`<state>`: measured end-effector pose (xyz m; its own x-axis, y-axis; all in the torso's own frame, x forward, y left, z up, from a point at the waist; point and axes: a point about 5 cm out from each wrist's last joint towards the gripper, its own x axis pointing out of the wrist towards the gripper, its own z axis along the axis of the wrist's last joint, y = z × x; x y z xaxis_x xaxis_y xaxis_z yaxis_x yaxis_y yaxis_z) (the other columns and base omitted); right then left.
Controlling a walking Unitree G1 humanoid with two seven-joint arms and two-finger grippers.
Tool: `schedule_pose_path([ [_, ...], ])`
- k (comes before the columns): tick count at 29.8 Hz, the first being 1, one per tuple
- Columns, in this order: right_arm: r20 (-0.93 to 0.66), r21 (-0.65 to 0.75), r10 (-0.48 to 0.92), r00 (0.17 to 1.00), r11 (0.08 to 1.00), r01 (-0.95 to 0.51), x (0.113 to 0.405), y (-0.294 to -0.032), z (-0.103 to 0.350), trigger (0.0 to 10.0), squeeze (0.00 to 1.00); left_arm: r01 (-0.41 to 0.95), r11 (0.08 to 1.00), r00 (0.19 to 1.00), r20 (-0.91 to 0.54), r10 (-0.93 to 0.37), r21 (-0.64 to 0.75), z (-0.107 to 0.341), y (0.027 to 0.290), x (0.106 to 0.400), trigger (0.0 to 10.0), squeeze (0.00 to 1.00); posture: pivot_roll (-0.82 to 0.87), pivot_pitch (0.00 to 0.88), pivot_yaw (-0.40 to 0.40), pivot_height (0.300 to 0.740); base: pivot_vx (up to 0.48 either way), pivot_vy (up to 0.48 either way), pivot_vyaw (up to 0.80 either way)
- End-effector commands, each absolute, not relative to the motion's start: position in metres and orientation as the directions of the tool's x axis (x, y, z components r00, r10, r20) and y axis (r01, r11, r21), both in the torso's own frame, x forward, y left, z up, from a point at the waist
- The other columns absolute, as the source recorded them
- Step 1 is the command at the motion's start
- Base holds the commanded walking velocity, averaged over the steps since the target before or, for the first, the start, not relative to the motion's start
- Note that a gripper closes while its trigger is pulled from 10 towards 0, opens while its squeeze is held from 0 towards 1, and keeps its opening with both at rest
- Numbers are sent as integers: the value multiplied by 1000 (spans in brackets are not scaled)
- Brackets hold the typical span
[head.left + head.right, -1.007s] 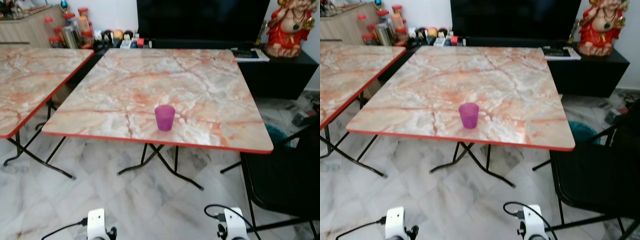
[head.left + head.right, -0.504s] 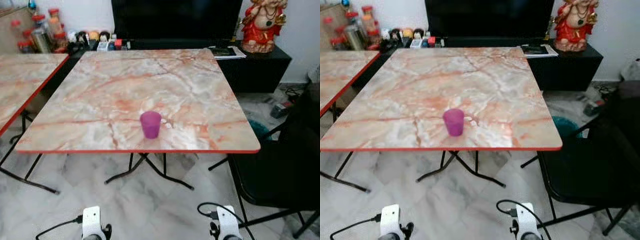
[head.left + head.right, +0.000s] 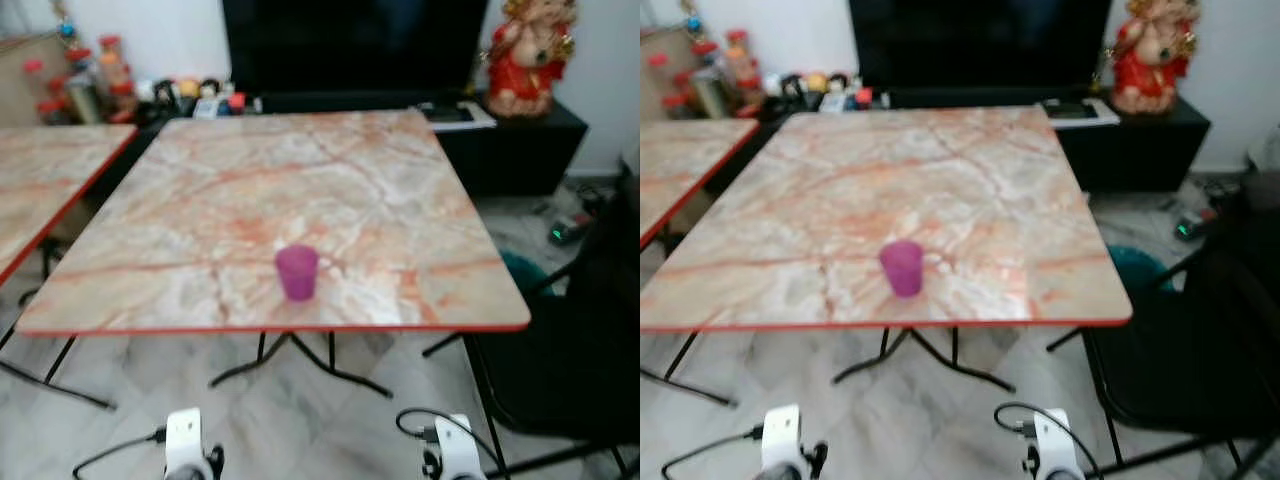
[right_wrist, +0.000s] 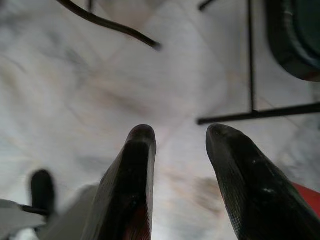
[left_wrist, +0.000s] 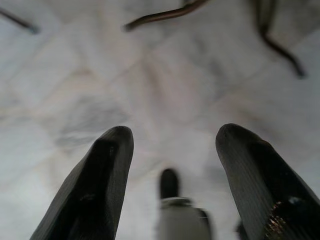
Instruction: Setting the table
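Starting over on the left, a second marble-look table [image 3: 45,190] is poking into frame with its red edge, and behind it there's a shelf of jars and bottles [image 3: 85,80] sitting against the wall; nothing on that table is mattering right now. Down low, the left gripper [image 5: 170,160] is hanging by the robot's side, fingers [image 5: 100,185] spread apart with nothing between them, just pointing at the white marble floor [image 5: 165,85]; idle, basically.

Moving to the middle, the main table [image 3: 380,190] is sitting square in front of the robot, and the purple cup [image 3: 297,272] is standing upright on it, close to the near edge and roughly centred; it's the lone thing laid out, so I'm guessing the setting job is barely underway; looks like the robot is walking up or lining itself up with the table rather than handling anything (the head views are a bit blurry).

Over to the right, the right gripper [image 4: 177,165] is also dangling low with its fingers parted and empty; a black chair [image 3: 1200,340] is sitting just beside the table's right corner, and a red statue [image 3: 525,55] is standing on the dark TV cabinet at the back.

Next move, I reckon, is either fetching more tableware or raising an arm towards the cup; either way it's needing to get closer while steering clear of that chair.
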<state>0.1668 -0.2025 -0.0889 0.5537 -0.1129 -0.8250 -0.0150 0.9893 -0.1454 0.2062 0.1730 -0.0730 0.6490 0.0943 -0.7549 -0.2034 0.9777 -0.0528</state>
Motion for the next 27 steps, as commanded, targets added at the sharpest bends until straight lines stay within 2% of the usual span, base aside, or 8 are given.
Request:
schedule_pose_path([
  [1,-809,-129,-96,580,992,-16,177,-196,-85,10000,0,-231,972,643,-755,127,-33,-73,184,203,10000,0,-77,0,17,740,240,0,0],
  [19,-811,-122,-87,579,992,-22,178,-196,-85,10000,0,-236,971,644,-754,131,-33,-73,185,204,10000,0,-74,0,13,740,0,0,0],
  [27,-810,-127,-85,581,991,-32,179,-197,-84,10000,0,-226,974,644,-754,132,-23,-73,184,204,10000,0,-74,0,10,740,0,-301,0],
])
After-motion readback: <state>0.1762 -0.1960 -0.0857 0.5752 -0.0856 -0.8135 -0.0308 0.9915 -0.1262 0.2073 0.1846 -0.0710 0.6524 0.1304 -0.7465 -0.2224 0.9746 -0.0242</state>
